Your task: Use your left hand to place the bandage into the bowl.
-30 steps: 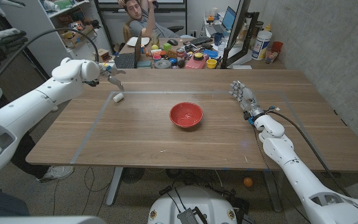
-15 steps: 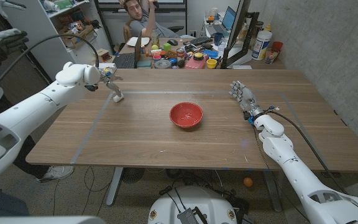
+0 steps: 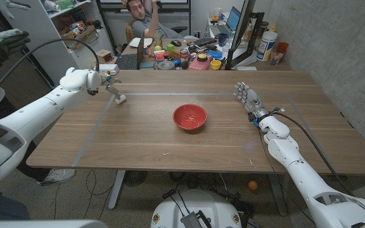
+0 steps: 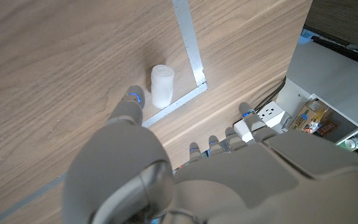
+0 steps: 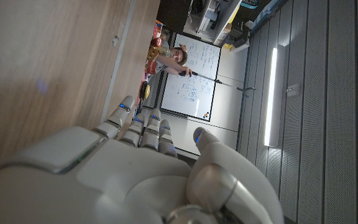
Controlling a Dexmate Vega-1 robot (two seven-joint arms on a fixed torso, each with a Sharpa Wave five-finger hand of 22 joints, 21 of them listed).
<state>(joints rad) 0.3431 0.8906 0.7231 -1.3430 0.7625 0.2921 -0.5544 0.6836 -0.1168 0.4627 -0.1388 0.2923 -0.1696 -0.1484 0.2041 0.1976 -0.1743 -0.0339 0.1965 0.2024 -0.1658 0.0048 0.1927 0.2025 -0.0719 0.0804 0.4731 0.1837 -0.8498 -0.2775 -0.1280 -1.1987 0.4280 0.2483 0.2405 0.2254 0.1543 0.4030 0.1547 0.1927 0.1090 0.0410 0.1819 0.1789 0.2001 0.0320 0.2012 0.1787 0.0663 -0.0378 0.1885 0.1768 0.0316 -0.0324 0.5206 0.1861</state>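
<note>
The white bandage roll (image 4: 162,86) lies on the wooden surface (image 3: 170,142) beside a tape corner, seemingly just touched by a fingertip of the left robot hand (image 3: 109,82), whose fingers are spread, holding nothing. The red bowl (image 3: 189,117) sits mid-surface, well apart. The right robot hand (image 3: 248,98) rests with fingers extended, empty.

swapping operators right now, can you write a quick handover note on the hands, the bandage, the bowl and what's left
Left hand: above the far left part of the table, fingers apart, holding nothing; one fingertip is close beside the bandage, contact unclear.
Right hand: at the table's right side, holding nothing.
Bandage: a small white roll by the corner of the tape outline, not yet picked up.
Bowl: red, mid-table, nothing in it.
Done: the approach.
Left: grip, carry to the bowl, release.
</note>
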